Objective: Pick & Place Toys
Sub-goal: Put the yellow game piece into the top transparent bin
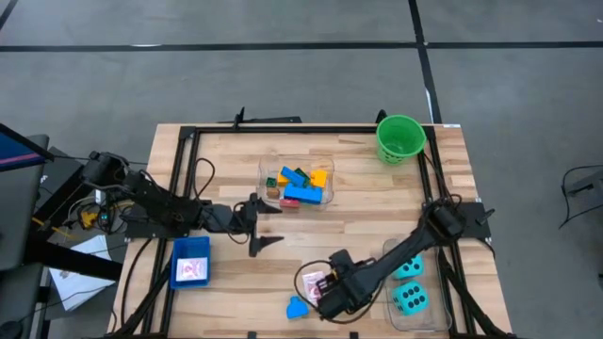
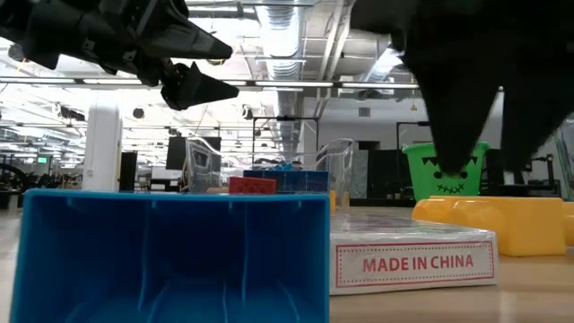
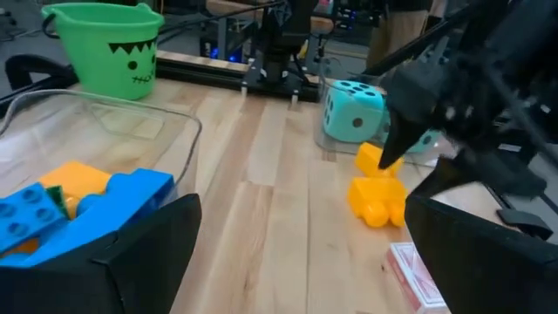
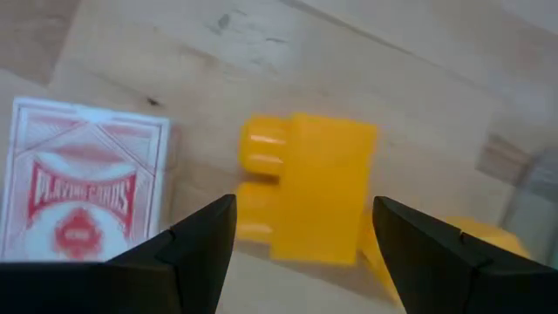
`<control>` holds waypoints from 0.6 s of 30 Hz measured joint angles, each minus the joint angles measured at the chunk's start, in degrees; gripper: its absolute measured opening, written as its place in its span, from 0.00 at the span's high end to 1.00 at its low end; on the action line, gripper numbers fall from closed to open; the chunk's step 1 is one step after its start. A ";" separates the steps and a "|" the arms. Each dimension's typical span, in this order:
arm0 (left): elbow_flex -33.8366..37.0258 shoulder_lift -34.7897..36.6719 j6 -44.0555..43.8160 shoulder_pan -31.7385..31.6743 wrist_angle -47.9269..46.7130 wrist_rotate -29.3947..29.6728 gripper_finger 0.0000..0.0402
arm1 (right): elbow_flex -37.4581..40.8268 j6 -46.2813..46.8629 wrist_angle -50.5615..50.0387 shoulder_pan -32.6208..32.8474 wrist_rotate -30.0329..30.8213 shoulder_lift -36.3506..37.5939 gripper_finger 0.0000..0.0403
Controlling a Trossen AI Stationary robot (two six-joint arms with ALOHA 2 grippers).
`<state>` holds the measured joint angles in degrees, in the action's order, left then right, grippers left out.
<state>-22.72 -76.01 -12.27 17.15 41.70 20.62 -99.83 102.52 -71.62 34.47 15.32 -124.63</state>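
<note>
A yellow brick [image 4: 318,187] lies flat on the wooden table, next to a red-and-white card box [image 4: 83,196]. My right gripper [image 4: 305,202] points down over the brick, open, with one finger on each side and its tips [image 2: 451,166] just above the brick [image 2: 502,220]. In the high view the right gripper [image 1: 330,299] hides the brick. A blue toy [image 1: 298,307] lies near the front edge. My left gripper [image 1: 273,226] hangs open and empty, about level, at mid-table beside a clear tub [image 1: 325,169] of bricks. Two teal dice [image 1: 410,287] sit in one clear tub.
A green bucket [image 1: 400,138] stands at the far right corner. A blue tray [image 1: 191,252] holding a card lies front left. The card box [image 2: 413,260] sits between the blue toy [image 2: 170,256] and the yellow brick. Bare wood lies between the two arms.
</note>
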 joint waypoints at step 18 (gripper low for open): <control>0.00 0.00 -0.02 0.02 0.38 -1.84 0.01 | 0.90 4.88 1.29 0.33 1.21 -1.32 0.35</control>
<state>-22.72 -76.01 -12.29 17.17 42.09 18.78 -98.93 107.40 -70.33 34.80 16.53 -125.95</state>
